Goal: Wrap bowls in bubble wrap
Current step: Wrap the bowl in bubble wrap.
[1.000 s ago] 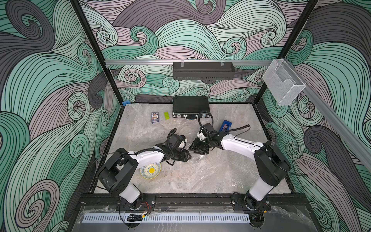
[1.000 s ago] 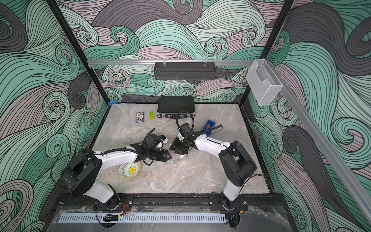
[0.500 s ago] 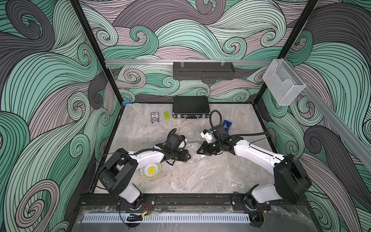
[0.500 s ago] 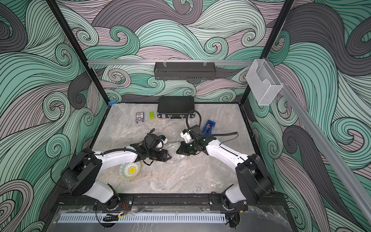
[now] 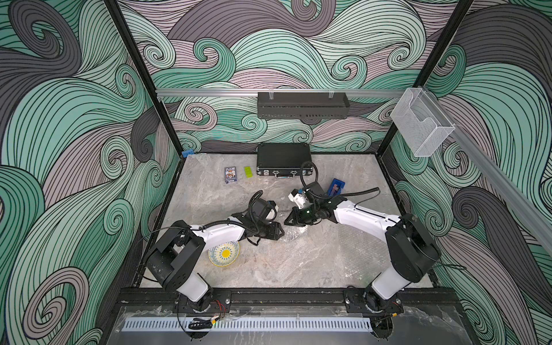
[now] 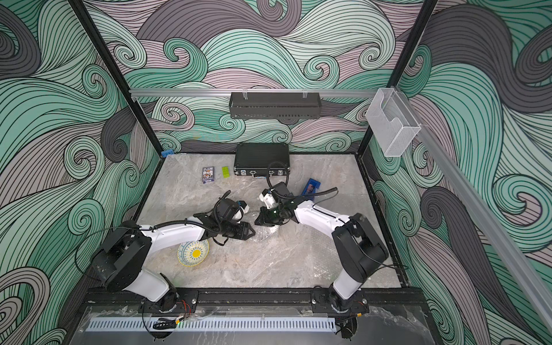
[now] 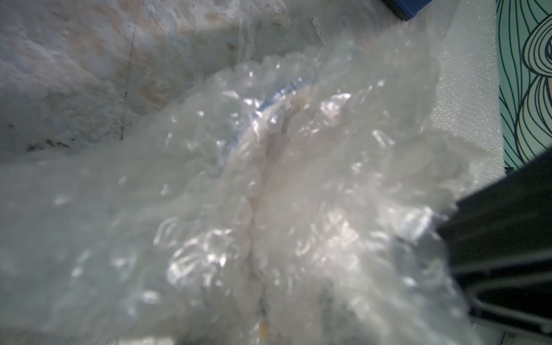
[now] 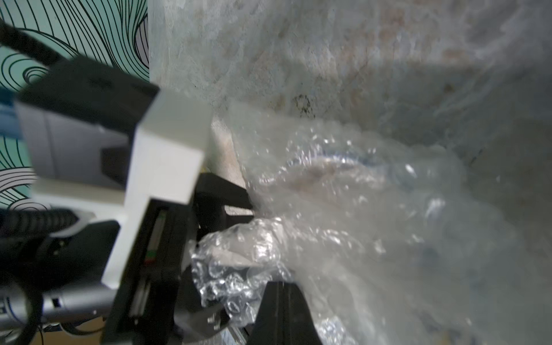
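A cream bowl (image 5: 224, 254) with a yellow centre sits bare on the table beside my left arm in both top views. The darker bowl shows only as a blue edge (image 7: 277, 92) through crumpled bubble wrap (image 5: 294, 236) at mid-table. My left gripper (image 5: 280, 232) reaches into that bundle from the left. Its jaws are buried in wrap in the left wrist view, and wrap bulges between its fingers (image 8: 222, 194) in the right wrist view. My right gripper (image 5: 287, 222) meets it from the right, shut on a bunched fold of wrap (image 8: 236, 263). More wrap (image 5: 343, 248) lies flat to the right.
A black case (image 5: 283, 163) stands at the back wall. To the left of it lie a card box (image 5: 230, 174) and a green block (image 5: 247, 172). A blue object (image 5: 336, 186) lies behind my right wrist. A black tray (image 5: 303, 105) and a clear holder (image 5: 421, 125) hang on the walls.
My right arm has raised its gripper a little and turned it. Its gripper has shut on the wrap. The left arm has stayed put.
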You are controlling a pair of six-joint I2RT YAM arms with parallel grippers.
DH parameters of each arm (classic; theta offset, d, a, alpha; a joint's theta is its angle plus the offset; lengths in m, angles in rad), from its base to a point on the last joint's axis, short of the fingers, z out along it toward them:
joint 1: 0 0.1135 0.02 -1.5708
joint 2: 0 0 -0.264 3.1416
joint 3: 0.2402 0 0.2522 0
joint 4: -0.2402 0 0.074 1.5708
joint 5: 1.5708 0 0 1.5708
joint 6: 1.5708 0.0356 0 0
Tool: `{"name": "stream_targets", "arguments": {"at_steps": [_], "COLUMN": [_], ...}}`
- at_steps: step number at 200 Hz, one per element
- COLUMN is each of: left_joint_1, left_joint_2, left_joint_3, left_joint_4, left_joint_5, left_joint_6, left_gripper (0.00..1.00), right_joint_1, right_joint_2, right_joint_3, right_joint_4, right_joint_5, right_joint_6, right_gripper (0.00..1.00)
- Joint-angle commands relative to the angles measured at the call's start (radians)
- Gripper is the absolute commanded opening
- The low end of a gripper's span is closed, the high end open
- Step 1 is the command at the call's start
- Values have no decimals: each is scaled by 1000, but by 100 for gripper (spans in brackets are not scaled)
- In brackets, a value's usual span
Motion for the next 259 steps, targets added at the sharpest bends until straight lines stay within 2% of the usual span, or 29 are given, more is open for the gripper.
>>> {"name": "stream_targets", "arguments": {"at_steps": [1, 35, 75, 120, 133, 172, 222, 259], "left_joint_1": [-2, -2, -2, 16, 31, 50, 106, 145], "left_joint_2": [-17, -44, -77, -204, -227, -137, -15, 23], "left_joint_3": [16, -2, -9, 18, 34, 144, 138, 124], "left_joint_4": [-39, -41, -53, -142, -140, -247, -210, -153], "left_joint_5": [2, -1, 21, -91, -72, -134, -137, -90], "left_joint_6": [12, 14, 25, -39, -46, -23, -73, -112], "left_gripper": [50, 57, 67, 84, 87, 88, 89, 89], "right_joint_1": [-1, -1, -1, -1, -1, -1, 0, 1], "right_joint_2": [56, 134, 169, 175, 165, 140, 113, 106], "right_joint_3": [52, 73, 41, -6, -19, -56, -86, -99], "right_joint_4": [42, 76, 207, 285, 293, 322, 334, 342], "right_joint_5": [-8, -15, -23, -40, -38, -46, -48, -51], "right_joint_6": [6, 14, 41, 61, 59, 64, 62, 62], "right_gripper": [4, 4, 5, 6, 6, 6, 6, 6]}}
